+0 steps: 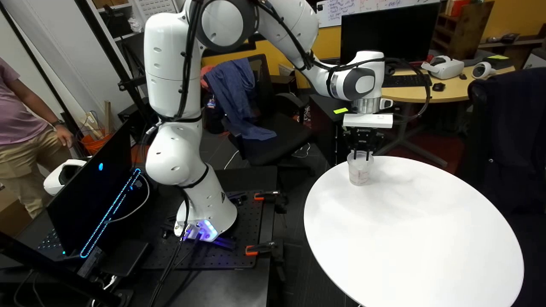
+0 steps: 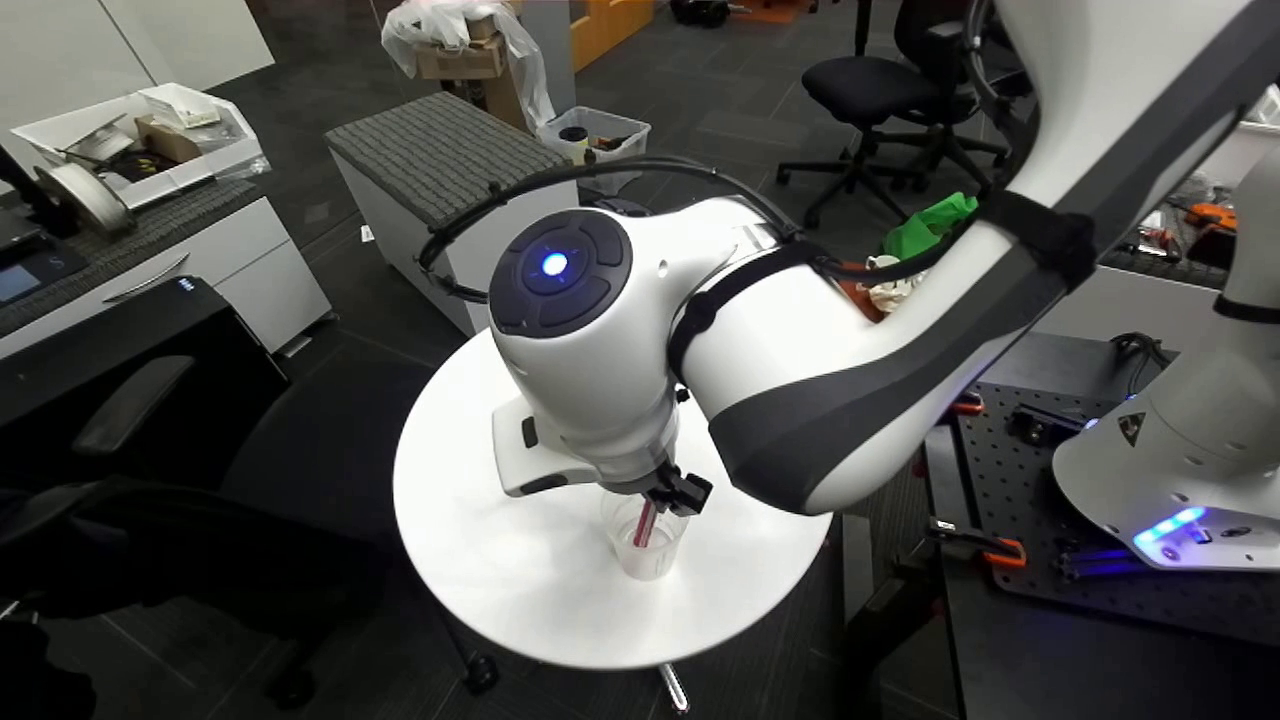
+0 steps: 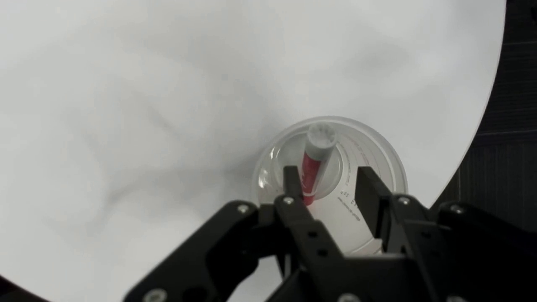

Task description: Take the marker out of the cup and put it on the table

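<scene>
The clear cup (image 1: 359,175) stands upright near the edge of the round white table (image 1: 409,243). The red marker (image 2: 645,526), with a grey-white end, leans inside the cup (image 2: 648,566). In the wrist view the marker (image 3: 311,170) lies between the fingers, close beside the left finger, with a wide gap to the right one. My gripper (image 3: 327,168) is open and points down, with its fingertips at the cup's mouth. In an exterior view the gripper (image 1: 361,157) shows at the cup's rim, but the marker cannot be made out there. In an exterior view the wrist hides most of the gripper (image 2: 678,494).
A black chair with a blue cloth (image 1: 234,94) stands behind the arm. A dark chair (image 1: 507,140) is close to the table's far side. A desk (image 1: 452,87) with a monitor and headset stands behind. The robot's black base table (image 1: 239,281) is beside the round table.
</scene>
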Motion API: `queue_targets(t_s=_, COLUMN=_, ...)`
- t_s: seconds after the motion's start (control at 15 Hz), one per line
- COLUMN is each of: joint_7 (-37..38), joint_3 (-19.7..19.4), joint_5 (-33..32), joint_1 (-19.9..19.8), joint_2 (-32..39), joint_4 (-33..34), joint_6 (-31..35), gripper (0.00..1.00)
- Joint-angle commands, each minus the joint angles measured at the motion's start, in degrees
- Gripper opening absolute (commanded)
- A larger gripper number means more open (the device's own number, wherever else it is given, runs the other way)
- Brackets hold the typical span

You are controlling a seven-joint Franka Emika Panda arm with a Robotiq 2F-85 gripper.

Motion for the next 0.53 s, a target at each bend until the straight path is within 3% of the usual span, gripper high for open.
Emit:
queue_targets(t_s=0.0, joint_7=1.1, joint_3=0.0, joint_5=0.5, joint_1=-0.7, joint_2=0.4, joint_4=-0.2, joint_6=1.7, gripper=0.4)
queue_targets(t_s=0.2, joint_7=0.8, joint_3=0.0, joint_5=0.8, joint_1=-1.1, joint_2=0.9, joint_4=0.0, joint_6=1.6, gripper=0.36)
queue_targets(t_s=0.47, joint_7=0.7, joint_3=0.1, joint_5=1.0, joint_1=-1.4, joint_2=1.6, joint_4=0.2, joint_6=1.5, gripper=0.4)
